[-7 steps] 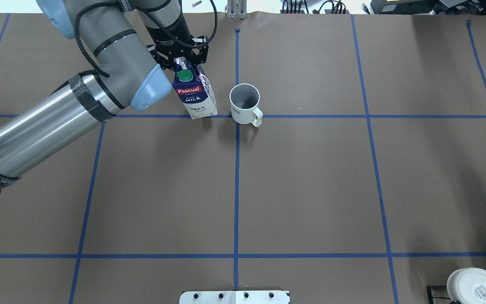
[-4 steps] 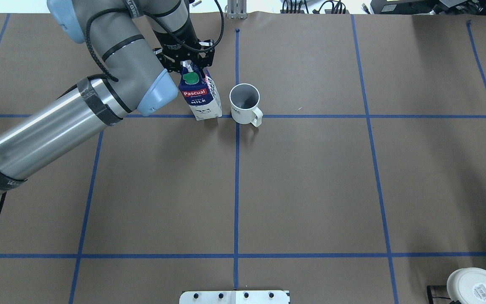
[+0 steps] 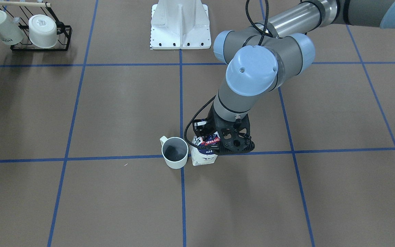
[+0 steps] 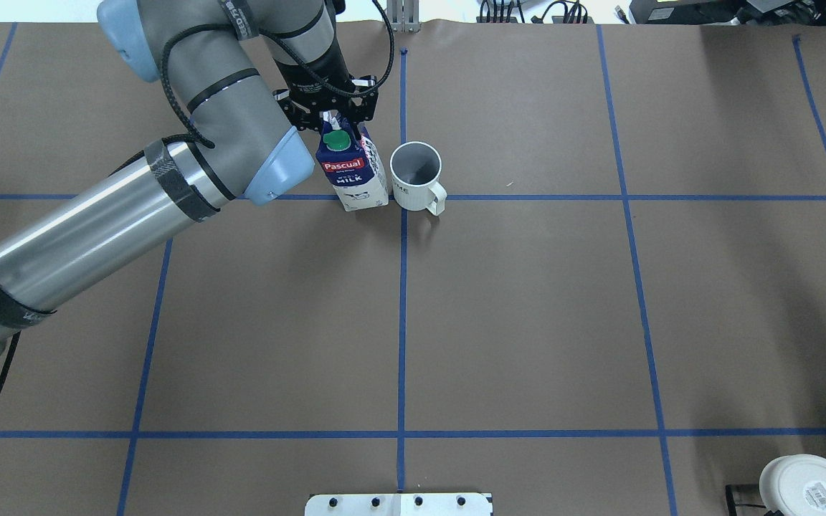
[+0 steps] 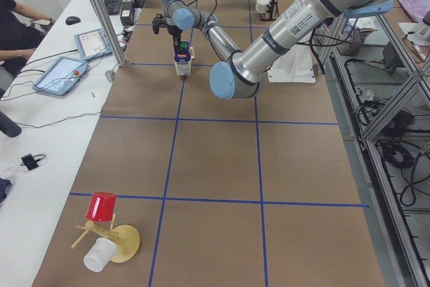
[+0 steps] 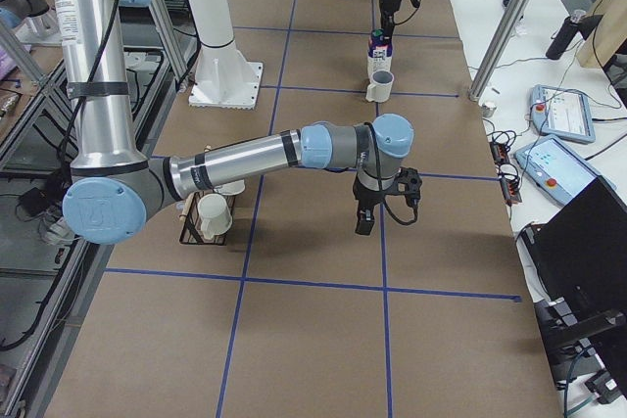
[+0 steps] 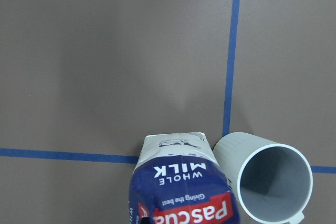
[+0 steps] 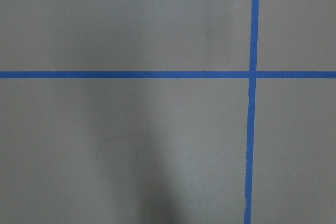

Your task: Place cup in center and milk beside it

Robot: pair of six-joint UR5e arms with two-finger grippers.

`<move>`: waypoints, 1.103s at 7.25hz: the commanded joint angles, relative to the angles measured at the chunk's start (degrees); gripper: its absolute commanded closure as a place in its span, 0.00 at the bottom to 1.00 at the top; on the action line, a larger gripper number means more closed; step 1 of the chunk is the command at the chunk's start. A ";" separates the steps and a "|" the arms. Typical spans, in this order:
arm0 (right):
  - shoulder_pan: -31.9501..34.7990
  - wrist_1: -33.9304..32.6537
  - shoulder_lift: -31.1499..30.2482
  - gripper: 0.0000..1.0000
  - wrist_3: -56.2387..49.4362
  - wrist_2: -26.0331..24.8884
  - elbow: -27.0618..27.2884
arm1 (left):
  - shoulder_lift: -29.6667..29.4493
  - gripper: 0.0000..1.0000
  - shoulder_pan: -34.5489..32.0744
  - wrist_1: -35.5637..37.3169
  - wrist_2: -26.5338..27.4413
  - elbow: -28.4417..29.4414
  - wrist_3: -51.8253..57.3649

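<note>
Overhead exterior: the small blue-topped milk carton (image 4: 353, 174) with a green cap is being held by its top in the closed left gripper (image 4: 333, 119), just beside the small white mug (image 4: 417, 188) with a dark grey inside, on the central blue tape line (image 4: 401, 301). The right gripper (image 6: 365, 226) is open and empty.

Table (image 4: 528, 322): brown paper cover, gridded with blue tape lines (image 4: 401, 322). Small white mug with dark grey inside (image 4: 415, 175) stands at a tape crossing. Blue-topped milk carton (image 4: 355, 172) just beside it, upright; base contact unclear. Black wire rack (image 3: 39, 49) in one corner. White metal base plate (image 3: 179, 24) at the robot edge. Wooden cup stand (image 5: 117, 240) at the left end.
</note>
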 commanded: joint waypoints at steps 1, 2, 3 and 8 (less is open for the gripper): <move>0.02 0.00 0.00 0.00 0.02 0.08 0.32 | 0.04 0.02 0.19 -1.78 0.94 0.26 -2.64; 0.02 0.00 0.00 0.00 0.02 0.16 0.41 | -0.05 0.02 0.10 -1.79 1.47 -0.18 -3.10; 0.02 0.00 0.00 0.00 0.02 -0.01 0.15 | -0.05 0.02 -0.33 -1.70 1.47 -0.88 -3.20; 1.16 0.52 2.28 0.00 0.11 -0.63 0.50 | 20.36 0.02 -11.57 1.11 -0.37 -23.94 8.69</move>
